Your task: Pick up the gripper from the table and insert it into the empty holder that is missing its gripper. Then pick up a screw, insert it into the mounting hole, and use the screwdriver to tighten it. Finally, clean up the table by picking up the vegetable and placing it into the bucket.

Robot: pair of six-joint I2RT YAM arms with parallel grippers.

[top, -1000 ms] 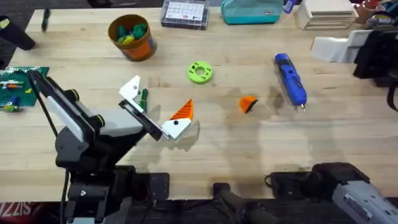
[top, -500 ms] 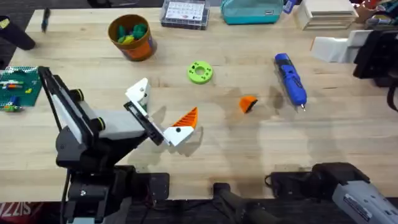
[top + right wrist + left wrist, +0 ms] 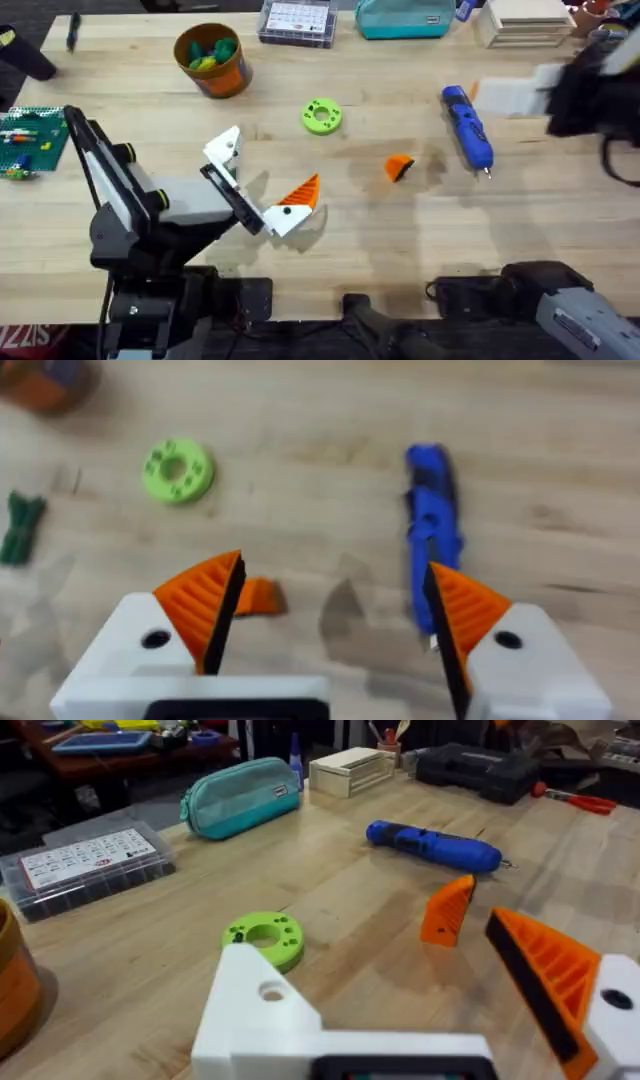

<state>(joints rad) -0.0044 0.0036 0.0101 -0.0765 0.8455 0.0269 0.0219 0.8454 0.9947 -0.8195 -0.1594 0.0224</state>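
Note:
The orange wedge gripper (image 3: 399, 167) lies on the table, also seen as the gripper (image 3: 448, 908) and the gripper (image 3: 258, 596). My left gripper (image 3: 262, 168) is open; one finger is the bare white holder (image 3: 250, 1010) with its mounting hole (image 3: 270, 990), the other carries an orange pad (image 3: 545, 970). My right gripper (image 3: 333, 565) hovers open, high above the blue screwdriver (image 3: 467, 127), with nothing between its orange pads. The green vegetable (image 3: 20, 525) lies near the holder. The orange bucket (image 3: 211, 58) stands far left. A screw sits in the green disc.
A green disc (image 3: 321, 116) lies mid-table. A clear parts box (image 3: 296, 20), a teal pouch (image 3: 403, 18) and a white box (image 3: 525, 22) line the far edge. A green board with small pieces (image 3: 30, 140) sits at the left edge.
My right arm has swung left toward the screwdriver. My left gripper shifted slightly right a second ago and has held still since.

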